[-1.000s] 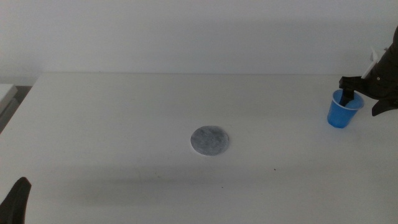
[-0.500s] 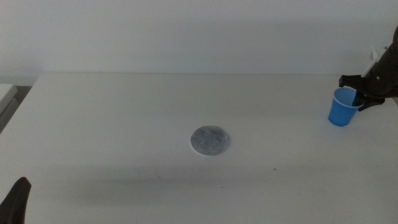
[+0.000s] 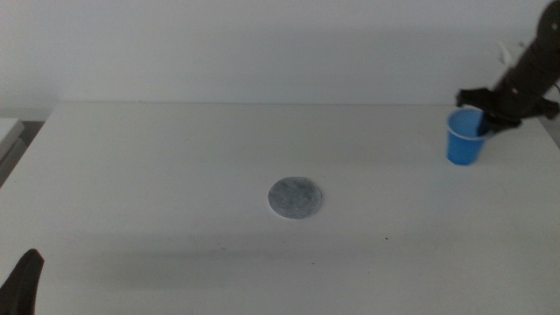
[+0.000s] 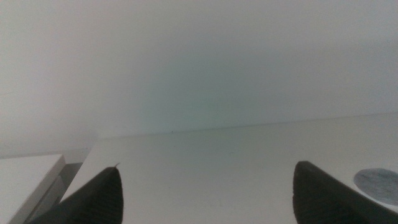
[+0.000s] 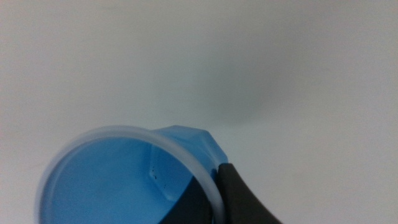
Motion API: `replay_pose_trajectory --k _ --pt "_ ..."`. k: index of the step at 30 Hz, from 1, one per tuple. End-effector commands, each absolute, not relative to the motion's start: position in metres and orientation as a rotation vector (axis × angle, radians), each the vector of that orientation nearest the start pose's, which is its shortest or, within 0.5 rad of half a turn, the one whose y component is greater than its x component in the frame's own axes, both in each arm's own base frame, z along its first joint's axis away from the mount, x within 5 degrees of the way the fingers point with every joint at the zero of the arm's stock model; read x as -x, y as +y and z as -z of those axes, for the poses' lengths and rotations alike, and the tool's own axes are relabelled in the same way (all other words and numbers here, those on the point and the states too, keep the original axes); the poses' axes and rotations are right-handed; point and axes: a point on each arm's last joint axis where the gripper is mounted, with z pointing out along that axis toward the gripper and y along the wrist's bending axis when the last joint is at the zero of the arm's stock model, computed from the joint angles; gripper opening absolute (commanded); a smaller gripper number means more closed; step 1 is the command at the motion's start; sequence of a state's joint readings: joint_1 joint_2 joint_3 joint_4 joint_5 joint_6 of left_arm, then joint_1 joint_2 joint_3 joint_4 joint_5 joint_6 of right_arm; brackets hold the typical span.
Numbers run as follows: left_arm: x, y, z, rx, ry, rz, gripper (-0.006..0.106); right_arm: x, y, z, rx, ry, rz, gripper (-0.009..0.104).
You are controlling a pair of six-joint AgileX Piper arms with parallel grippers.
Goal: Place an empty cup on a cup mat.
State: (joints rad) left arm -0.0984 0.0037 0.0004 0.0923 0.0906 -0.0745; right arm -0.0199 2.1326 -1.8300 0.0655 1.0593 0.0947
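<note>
We find no readable text, label, brand or number anywhere (cup, cup mat and worktop are all unmarked).

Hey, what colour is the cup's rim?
The rim is a pale, whitish blue, lighter than the bright blue cup. Clearest in the right wrist view.

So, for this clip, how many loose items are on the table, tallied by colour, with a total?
Blue: 1, the cup, pinched at its rim by the right tool.
Grey: 1, the cup mat, lying bare mid-table.
Total: 2.
The left tool waits open near the table's front left corner and holds nothing.
</note>
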Motion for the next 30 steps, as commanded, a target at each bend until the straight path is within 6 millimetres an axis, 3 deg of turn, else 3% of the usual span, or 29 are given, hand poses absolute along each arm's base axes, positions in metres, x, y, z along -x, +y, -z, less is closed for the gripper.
replay_pose_trajectory --k 1,11,17,23,30 --pt "-0.056 -0.005 -0.205 -0.082 1.567 0.066 0.094 -0.454 0.02 -0.241 -0.11 2.821 -0.113 -0.003" --pt "-0.056 -0.005 -0.205 -0.082 1.567 0.066 0.094 -0.43 0.136 -0.251 0.19 2.813 -0.208 -0.003" --pt "-0.056 -0.005 -0.205 -0.082 1.567 0.066 0.094 -0.416 0.19 -0.253 0.265 2.747 -0.276 -0.003" --pt "-0.056 -0.005 -0.205 -0.082 1.567 0.066 0.094 -0.404 0.225 -0.255 0.299 2.696 -0.332 -0.003" --pt "-0.056 -0.005 -0.205 -0.082 1.567 0.066 0.094 -0.399 0.243 -0.241 0.327 2.712 -0.342 -0.003"
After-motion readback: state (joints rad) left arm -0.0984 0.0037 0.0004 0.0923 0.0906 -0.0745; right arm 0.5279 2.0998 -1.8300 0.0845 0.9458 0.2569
